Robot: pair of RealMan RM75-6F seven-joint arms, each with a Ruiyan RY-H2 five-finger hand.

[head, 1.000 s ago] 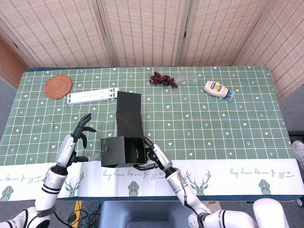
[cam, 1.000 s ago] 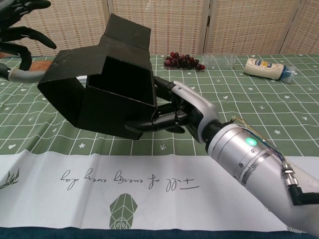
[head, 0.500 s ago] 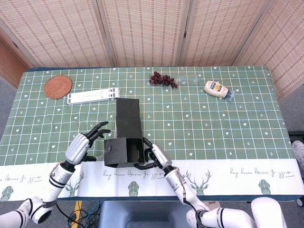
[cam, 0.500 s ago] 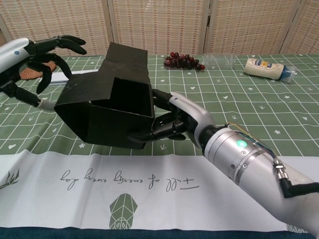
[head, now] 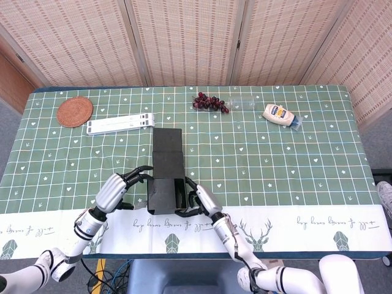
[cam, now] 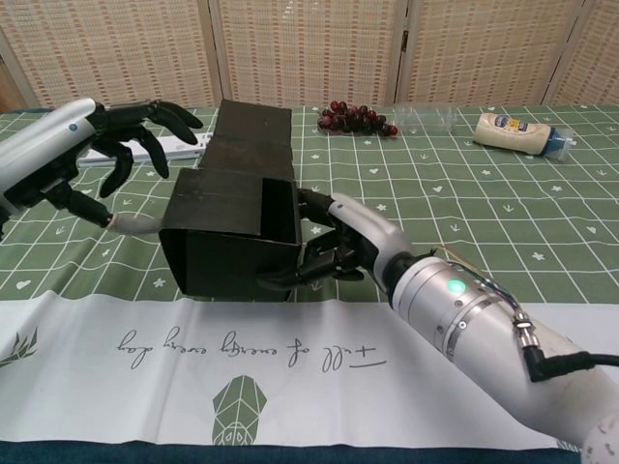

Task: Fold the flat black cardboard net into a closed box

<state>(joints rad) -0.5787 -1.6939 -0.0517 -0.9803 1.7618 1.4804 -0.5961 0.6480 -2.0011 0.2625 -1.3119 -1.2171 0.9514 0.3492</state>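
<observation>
The black cardboard box (head: 164, 194) is partly folded and sits on the table near the front edge. Its long lid flap (head: 168, 152) lies flat, stretching away from me. In the chest view the box (cam: 224, 240) stands with side walls up and an open gap at its top right. My right hand (head: 201, 199) grips the box's right wall, fingers against the side (cam: 340, 247). My left hand (head: 117, 189) hovers at the box's left side with fingers spread, holding nothing; in the chest view this left hand (cam: 102, 155) is above the top left corner.
A bunch of dark grapes (head: 210, 103), a clear plastic bottle (head: 245, 102) and a mayonnaise bottle (head: 280, 114) lie at the back right. A woven coaster (head: 75, 111) and a white strip (head: 120, 124) lie at the back left.
The box has come down from a raised tilt to rest level on the table, its left panel folded in. My left hand has moved right, up to the box.
</observation>
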